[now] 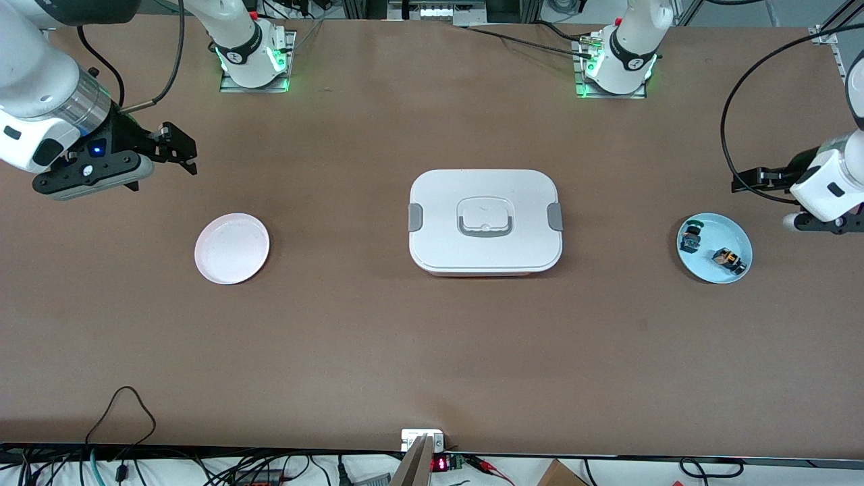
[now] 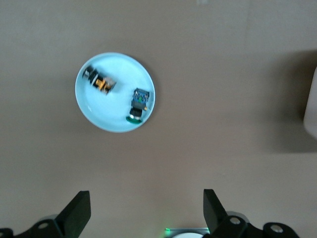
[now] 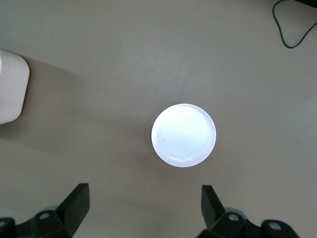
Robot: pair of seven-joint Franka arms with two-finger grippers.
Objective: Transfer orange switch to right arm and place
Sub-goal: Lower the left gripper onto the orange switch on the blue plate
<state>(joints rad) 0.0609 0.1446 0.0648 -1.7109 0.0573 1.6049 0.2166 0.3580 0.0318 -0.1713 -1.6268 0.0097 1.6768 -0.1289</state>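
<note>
Orange switch point(image 1: 728, 258) lies on blue plate point(image 1: 702, 264); both grippers' fingers apart, left gripper point(image 2: 143, 210), right gripper point(image 3: 143, 208).

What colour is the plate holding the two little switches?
Light blue plate, clearest in the left wrist view.

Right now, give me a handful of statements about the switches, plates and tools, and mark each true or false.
1. The orange switch lies on the blue plate. True.
2. The green-blue switch lies on the pink plate. False: it shares the blue plate.
3. The left tool is open and empty. True.
4. The right tool grips the orange switch. False: it is open, holding nothing.
5. The white box has its lid off. False: the lid is on.
</note>
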